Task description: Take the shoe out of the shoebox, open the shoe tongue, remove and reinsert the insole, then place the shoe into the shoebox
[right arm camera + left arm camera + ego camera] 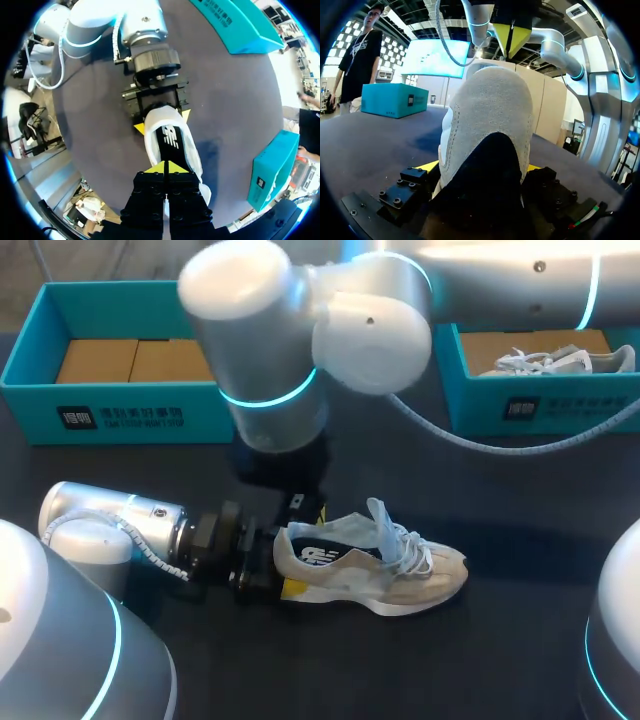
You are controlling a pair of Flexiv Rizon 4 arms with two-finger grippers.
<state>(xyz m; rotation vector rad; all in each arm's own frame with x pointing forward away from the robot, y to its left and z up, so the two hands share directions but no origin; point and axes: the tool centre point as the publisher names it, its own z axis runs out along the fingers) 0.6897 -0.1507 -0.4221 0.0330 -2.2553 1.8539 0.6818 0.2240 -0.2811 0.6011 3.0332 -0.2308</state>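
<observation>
This looks like a robotics lab or test cell rather than a home or shop. A dark, matte worktop (520,500) is flanked by two heavy silver-white jointed robot arms with glowing cyan rings. The left arm (100,530) comes in low from the near left, and the right arm (270,330) comes in from the far right. Two matching open teal cardboard shoeboxes sit along the far edge, the left shoebox (130,420) and the right shoebox (540,410). A single beige and white lace-up sneaker (380,575) lies in the middle of the worktop.
</observation>
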